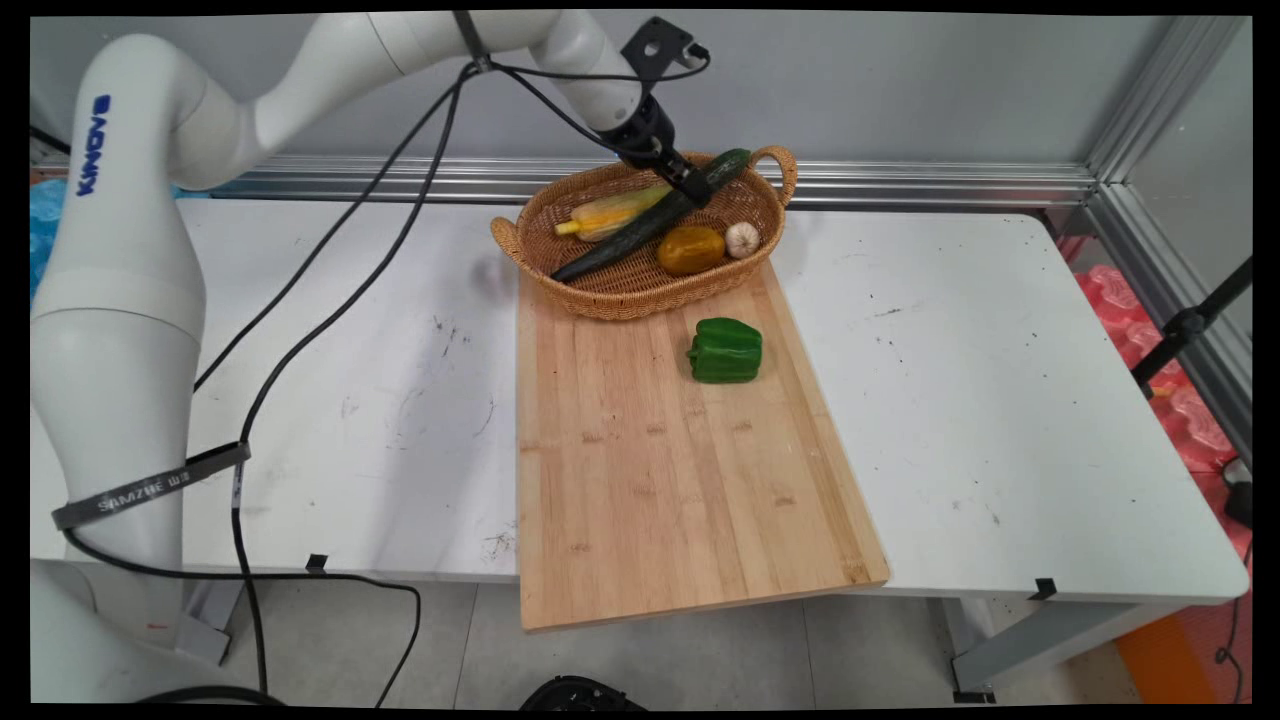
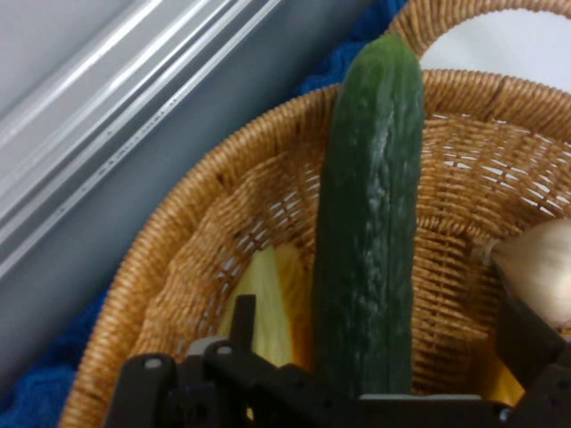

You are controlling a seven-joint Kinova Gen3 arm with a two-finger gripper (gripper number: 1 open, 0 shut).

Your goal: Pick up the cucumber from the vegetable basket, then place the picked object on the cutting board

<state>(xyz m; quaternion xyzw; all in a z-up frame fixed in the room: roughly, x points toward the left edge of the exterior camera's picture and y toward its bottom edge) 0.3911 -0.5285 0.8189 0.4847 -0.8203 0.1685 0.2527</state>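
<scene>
A long dark green cucumber (image 1: 650, 220) lies slantwise in the wicker basket (image 1: 600, 300), its far end up near the rim by the right handle. My gripper (image 1: 697, 190) is down over the cucumber's upper half. In the hand view the cucumber (image 2: 370, 223) runs up between the fingers of the gripper (image 2: 379, 316), which is open, with a gap showing on either side. A corn cob (image 1: 612, 211) lies left of the cucumber; a yellow-orange pepper (image 1: 691, 249) and a garlic bulb (image 1: 742, 239) lie right of it.
The basket stands on the far end of a wooden cutting board (image 1: 660, 470). A green bell pepper (image 1: 726, 350) sits on the board just in front of the basket. Behind the table (image 1: 1000, 400) runs a metal rail along the wall. Black cables hang from the arm at the left.
</scene>
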